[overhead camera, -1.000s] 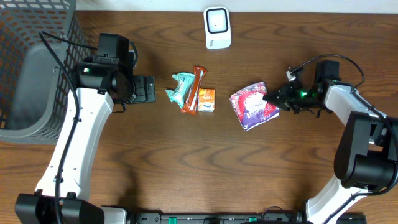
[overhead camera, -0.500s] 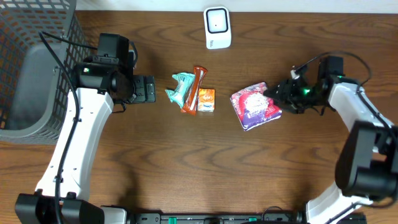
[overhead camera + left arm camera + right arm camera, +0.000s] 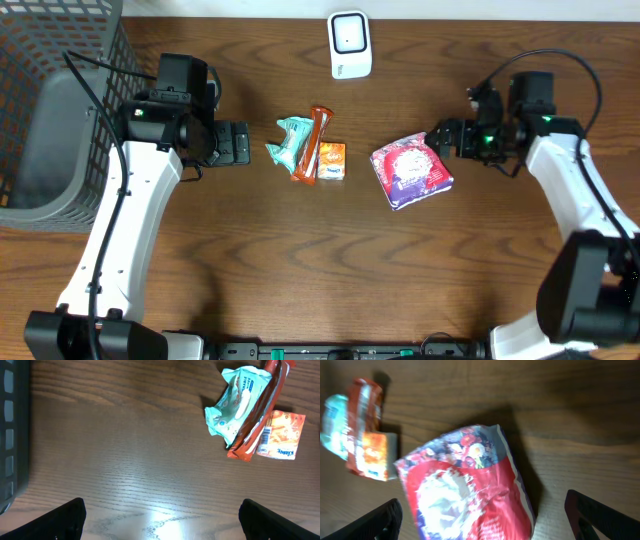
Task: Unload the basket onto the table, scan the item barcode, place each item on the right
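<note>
Moved: the right gripper (image 3: 447, 139) has let go of the pouch (image 3: 410, 170) and drawn back to the right. Its jaws, pinched on the pouch's edge a second ago, now stand wide. The pouch has stayed flat on the table (image 3: 300, 270).
Basket (image 3: 40, 130): grey mesh, far left. The overhead view shows its near wall; the left wrist view catches only a dark strip at its left edge.
Left gripper (image 3: 235, 143): just right of the basket, jaws spread wide with nothing between them. It points at the snack cluster but is apart from it.
Teal packet (image 3: 288, 142): crumpled, on the left of the cluster.
Bar (image 3: 312, 140): orange-red, lying across the teal packet's right side.
Box (image 3: 333, 160): small and orange, touching the bar's lower right. The left wrist view picks out a barcode on its white end, too small to see from overhead.
Scanner (image 3: 349, 44): white, top centre, well apart from everything. It shows from overhead only; neither wrist view has it.
Pouch: red and purple, right of the cluster and short of the scanner. Its floral print is clear in the right wrist view.
Right gripper: empty, just beside the pouch's upper right corner. Its own view shows bare wood between each black fingertip and the pouch.
</note>
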Controlling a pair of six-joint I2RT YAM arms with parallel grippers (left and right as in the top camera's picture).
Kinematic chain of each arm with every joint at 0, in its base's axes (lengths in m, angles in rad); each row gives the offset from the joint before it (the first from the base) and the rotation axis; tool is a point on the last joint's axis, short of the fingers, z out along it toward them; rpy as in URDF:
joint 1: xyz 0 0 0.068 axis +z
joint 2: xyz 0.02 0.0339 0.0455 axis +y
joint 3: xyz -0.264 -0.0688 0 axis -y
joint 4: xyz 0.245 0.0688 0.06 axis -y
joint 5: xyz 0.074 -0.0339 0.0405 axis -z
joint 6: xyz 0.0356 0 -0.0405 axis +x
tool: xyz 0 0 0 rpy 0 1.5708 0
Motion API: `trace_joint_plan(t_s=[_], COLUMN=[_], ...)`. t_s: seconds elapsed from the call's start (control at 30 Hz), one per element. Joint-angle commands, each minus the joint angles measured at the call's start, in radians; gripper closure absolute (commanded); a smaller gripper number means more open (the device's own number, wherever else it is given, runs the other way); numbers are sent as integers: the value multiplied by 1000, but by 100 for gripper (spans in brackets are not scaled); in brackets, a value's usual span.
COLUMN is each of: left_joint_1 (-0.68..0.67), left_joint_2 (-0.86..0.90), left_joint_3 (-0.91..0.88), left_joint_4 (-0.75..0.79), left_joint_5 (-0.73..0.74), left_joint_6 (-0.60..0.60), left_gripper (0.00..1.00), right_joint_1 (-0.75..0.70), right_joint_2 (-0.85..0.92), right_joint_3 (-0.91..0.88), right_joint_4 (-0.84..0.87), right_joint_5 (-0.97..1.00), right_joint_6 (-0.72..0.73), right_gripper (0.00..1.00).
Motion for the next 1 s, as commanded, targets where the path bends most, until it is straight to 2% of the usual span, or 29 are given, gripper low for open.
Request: trace_joint_plan(t_s=[0.0, 0.1, 0.2, 0.27, 0.3, 0.33, 0.37, 0.4, 0.43, 0.5, 0.67, 0.73, 0.8, 0.9, 0.97], left_joint_1=[1, 1, 1, 1, 1, 1, 1, 1, 1, 1, 1, 1, 1, 1, 1], left_joint_2=[4, 4, 4, 4, 4, 4, 4, 4, 4, 4, 4, 4, 4, 4, 4], left_joint_3=[-3, -3, -3, -3, -3, -3, -3, -3, -3, -3, -3, -3, -3, -3, -3], left_joint_4=[-3, -3, -3, -3, -3, -3, -3, -3, -3, -3, -3, -3, -3, -3, -3], left_joint_5=[-16, -16, -16, -16, -16, -16, -16, -16, -16, -16, -16, -16, -16, -16, -16], left_joint_6=[-8, -8, -8, -8, -8, -8, -8, -8, -8, -8, -8, -8, -8, -8, -8], left_gripper=[2, 2, 2, 2, 2, 2, 2, 2, 2, 2, 2, 2, 2, 2, 2], right_joint_1=[18, 18, 18, 18, 18, 18, 18, 18, 18, 18, 18, 18, 18, 26, 44], right_joint_2=[95, 173, 254, 302, 327, 347, 367, 378, 392, 392, 346, 316, 280, 222, 198], right_joint_3=[3, 3, 3, 3, 3, 3, 3, 3, 3, 3, 15, 29, 40, 42, 42], right_joint_4=[12, 14, 10, 6, 2, -3, -13, -17, -31, -37, -29, 9, 84, 273, 415], right_joint_5=[21, -33, -201, -248, -252, -253, -253, -253, -254, -254, -314, -347, -378, -391, -372], right_joint_6=[-51, -60, -150, -163, -163, -163, -163, -163, -156, -127, -27, 58, 178, 409, 513], right_gripper=[1, 1, 1, 6, 14, 29, 48, 54, 79, 99, 99, 99, 99, 99, 99])
